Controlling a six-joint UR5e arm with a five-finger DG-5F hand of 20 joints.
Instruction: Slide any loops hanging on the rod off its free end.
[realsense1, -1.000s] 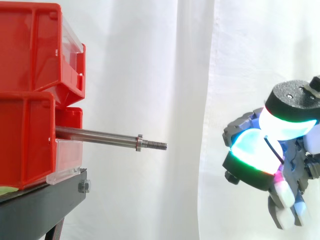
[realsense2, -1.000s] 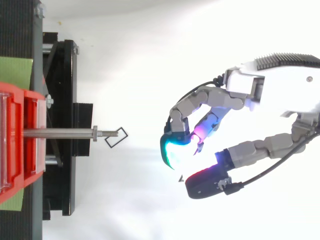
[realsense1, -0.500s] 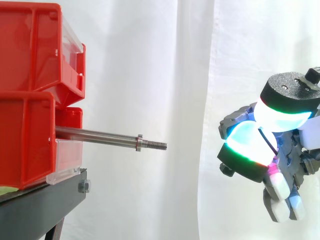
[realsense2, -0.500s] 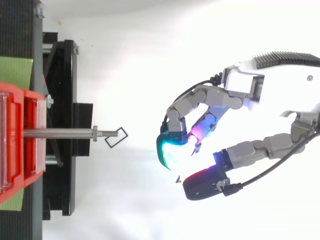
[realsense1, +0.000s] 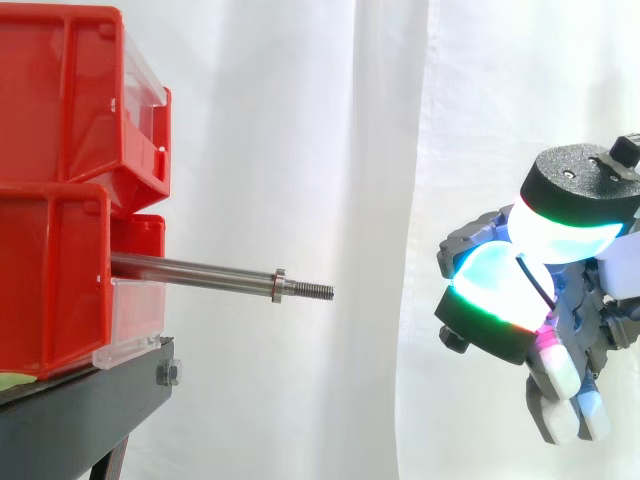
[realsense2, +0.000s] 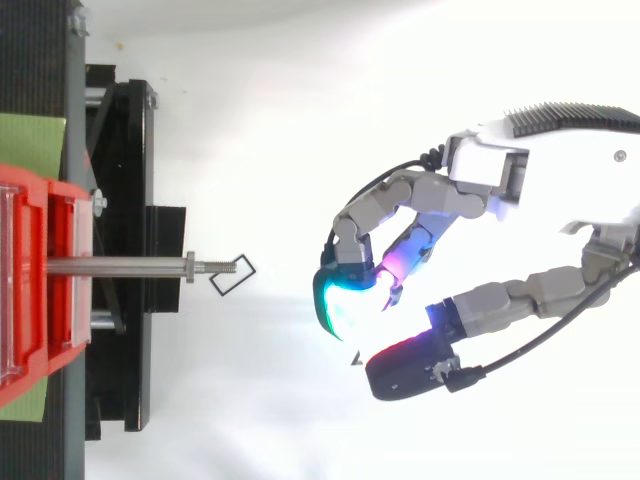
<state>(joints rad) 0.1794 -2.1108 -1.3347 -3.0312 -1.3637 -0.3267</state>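
Note:
A bare steel rod (realsense1: 200, 270) sticks out to the right from the lower red bin (realsense1: 50, 280). It ends in a collar and a threaded tip (realsense1: 315, 291), and nothing hangs on it. In the top view a small black rectangular loop (realsense2: 232, 276) shows just past the rod's tip (realsense2: 215, 266); in the side view nothing hangs at the tip. My hand (realsense1: 560, 300) hovers well to the right of the free end, about at rod height. A thin black strand (realsense1: 543, 292) crosses the hand (realsense2: 420, 240); I cannot tell if it is held.
Two red bins (realsense1: 70, 100) are stacked on a black stand (realsense1: 90, 410) at the left, before the white curtain. Open space separates the rod's tip from the hand. The stand's black frame (realsense2: 125, 250) lies under the rod.
From one second ago the hand shifted slightly left and up. Over the last half second it has stayed still. The rod and the small rectangular loop have not moved.

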